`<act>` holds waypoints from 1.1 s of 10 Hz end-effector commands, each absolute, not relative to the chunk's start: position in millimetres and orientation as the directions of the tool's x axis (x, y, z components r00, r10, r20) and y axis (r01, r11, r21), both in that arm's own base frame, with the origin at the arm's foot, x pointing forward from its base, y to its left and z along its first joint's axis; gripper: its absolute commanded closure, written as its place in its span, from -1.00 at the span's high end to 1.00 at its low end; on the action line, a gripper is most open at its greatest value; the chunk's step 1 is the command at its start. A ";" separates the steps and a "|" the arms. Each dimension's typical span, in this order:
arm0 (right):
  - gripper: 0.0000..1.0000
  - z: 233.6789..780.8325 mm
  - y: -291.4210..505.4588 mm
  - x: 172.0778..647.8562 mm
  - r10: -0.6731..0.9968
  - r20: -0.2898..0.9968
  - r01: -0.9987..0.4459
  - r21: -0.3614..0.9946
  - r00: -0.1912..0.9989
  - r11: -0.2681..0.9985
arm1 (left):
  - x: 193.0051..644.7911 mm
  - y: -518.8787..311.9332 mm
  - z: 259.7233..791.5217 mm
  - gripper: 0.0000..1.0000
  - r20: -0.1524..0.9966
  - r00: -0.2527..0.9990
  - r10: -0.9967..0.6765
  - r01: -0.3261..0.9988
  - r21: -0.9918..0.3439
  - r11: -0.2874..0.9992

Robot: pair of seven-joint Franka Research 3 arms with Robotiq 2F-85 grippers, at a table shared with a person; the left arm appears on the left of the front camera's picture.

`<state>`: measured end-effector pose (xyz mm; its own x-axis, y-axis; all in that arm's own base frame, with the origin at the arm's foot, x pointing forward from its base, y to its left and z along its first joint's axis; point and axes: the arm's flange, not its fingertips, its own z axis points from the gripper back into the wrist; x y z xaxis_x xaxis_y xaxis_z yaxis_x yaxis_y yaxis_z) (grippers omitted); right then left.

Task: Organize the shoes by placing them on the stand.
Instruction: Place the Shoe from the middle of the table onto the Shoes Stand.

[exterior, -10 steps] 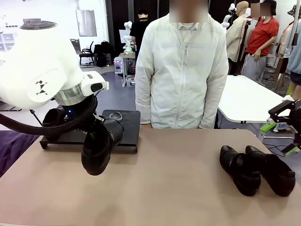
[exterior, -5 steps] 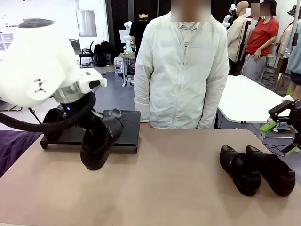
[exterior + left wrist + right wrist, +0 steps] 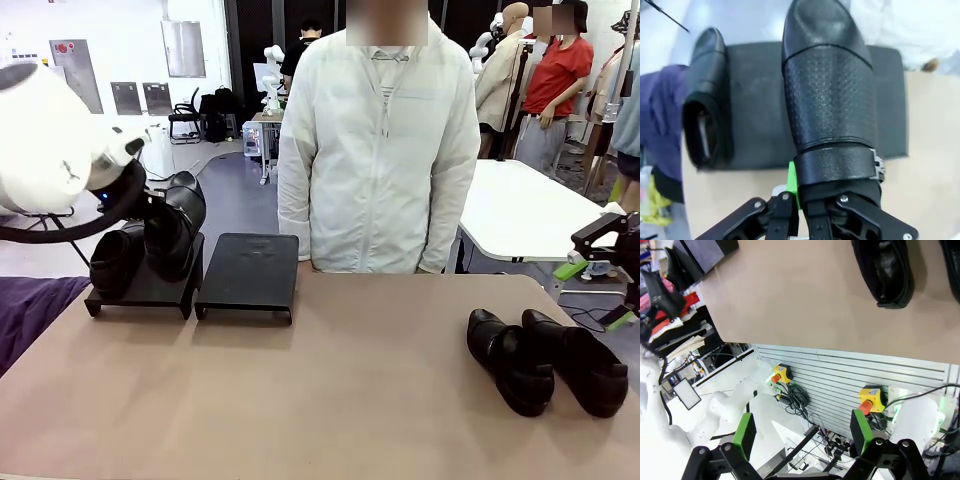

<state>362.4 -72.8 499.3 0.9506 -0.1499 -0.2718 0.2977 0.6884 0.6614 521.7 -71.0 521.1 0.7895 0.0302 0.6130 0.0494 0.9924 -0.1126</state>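
Black shoe [image 3: 115, 262] down on stand [image 3: 247, 268], left platform; second shoe [image 3: 176, 225] clamped in left gripper [image 3: 807, 195] above it; pair [image 3: 512, 362] waiting near-right, right gripper [image 3: 802, 432] agape.

I read the held shoe [image 3: 827, 100] as black leather: smooth glossy toe, fine dimpled grain across the vamp, plain strap with a small bright metal buckle [image 3: 877, 166]. The shoe on the stand [image 3: 707, 95] has the same gloss. The stand [image 3: 760, 95] is matt black, faintly grainy. The tabletop [image 3: 350, 400] is smooth, matt tan. The pair of shoes [image 3: 510, 368] at right is shiny leather. The person's jacket [image 3: 380, 150] is thin white cloth with a slight sheen.
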 end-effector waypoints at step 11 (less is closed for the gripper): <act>1.00 499.8 -71.9 364.2 -0.144 -0.246 0.277 0.680 0.958 0.680 | 624.5 -43.0 448.8 -1.00 0.639 0.769 -0.004 -0.037 0.050 0.998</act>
<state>362.4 -72.7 499.2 0.9506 -0.1498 -0.2720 0.2977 0.6885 0.6613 619.8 -38.2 441.1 0.7706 -0.0204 0.6370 -0.0021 0.9994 0.0345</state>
